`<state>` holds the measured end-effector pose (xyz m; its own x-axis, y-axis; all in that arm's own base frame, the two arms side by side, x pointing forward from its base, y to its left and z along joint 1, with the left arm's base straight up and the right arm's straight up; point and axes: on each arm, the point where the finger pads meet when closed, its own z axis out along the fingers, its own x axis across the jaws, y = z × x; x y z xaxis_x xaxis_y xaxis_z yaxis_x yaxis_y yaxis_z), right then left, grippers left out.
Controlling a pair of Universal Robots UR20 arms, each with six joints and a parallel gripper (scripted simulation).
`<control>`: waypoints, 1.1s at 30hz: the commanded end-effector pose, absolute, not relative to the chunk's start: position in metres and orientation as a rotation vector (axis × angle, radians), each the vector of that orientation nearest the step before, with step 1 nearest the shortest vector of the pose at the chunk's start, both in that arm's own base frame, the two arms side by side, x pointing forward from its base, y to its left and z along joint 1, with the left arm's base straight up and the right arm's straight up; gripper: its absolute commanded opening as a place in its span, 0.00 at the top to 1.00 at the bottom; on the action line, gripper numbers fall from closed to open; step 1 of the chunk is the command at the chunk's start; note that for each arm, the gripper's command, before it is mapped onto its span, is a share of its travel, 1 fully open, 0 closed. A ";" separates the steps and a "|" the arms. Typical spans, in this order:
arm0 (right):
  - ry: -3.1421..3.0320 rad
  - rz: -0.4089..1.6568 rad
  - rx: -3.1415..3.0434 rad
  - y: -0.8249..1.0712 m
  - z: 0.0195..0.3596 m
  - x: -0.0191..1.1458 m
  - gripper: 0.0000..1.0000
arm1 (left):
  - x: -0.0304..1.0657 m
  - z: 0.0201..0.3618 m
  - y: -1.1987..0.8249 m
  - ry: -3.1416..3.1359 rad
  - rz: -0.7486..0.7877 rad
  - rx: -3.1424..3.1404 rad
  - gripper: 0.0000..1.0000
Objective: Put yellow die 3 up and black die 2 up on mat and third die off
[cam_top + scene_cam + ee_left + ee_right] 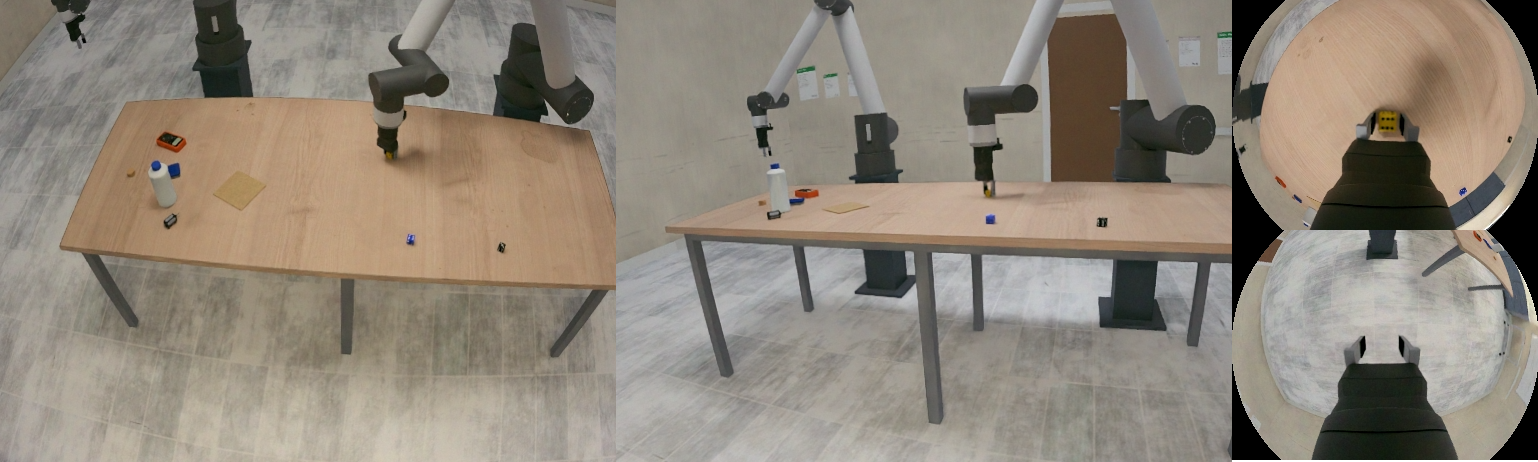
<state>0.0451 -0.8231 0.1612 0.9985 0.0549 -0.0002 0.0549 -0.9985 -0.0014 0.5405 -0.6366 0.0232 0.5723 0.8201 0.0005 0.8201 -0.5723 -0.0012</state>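
Observation:
The yellow die [390,155] [987,192] [1388,121] is between the fingers of my left gripper [391,153] [990,189] [1387,119], low at the table. Six pips face the left wrist camera. Narrow gaps show beside the die, so the gripper looks open around it. The black die [501,247] [1102,222] [1509,139] lies near the front edge; its top number is unclear. The blue die [410,239] [990,219] [1462,191] lies left of it. The tan mat [240,190] [846,207] bears no die. My right gripper [81,42] [767,152] [1381,342] is open and empty, beyond the table's left end.
Left of the mat stand a white bottle [163,187] [778,190], a blue block [174,170] behind it, and a small dark object [170,220] [774,214] in front. An orange meter [171,142] [807,193] and a small orange-brown piece [131,173] [762,203] lie nearby.

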 end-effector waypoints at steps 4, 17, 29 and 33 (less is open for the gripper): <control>-0.086 0.000 -3.140 -0.824 0.162 0.045 0.00 | 0.541 0.020 -0.637 -1.453 0.000 -2.785 0.21; -0.086 0.000 -3.140 -0.824 0.162 0.045 0.00 | 0.541 0.020 -0.637 -1.453 0.000 -2.785 0.21; -0.086 0.000 -3.140 -0.824 0.162 0.045 0.00 | 0.541 0.020 -0.637 -1.453 0.000 -2.785 0.51; -0.086 0.000 -3.140 -0.824 0.162 0.045 0.00 | 0.541 0.020 -0.637 -1.453 0.000 -2.785 0.51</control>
<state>0.0451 -0.8231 0.1612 0.9985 0.0549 -0.0002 0.0549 -0.9985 -0.0014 0.5406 -0.6366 0.0189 0.5723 0.8201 0.0004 0.8201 -0.5723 -0.0011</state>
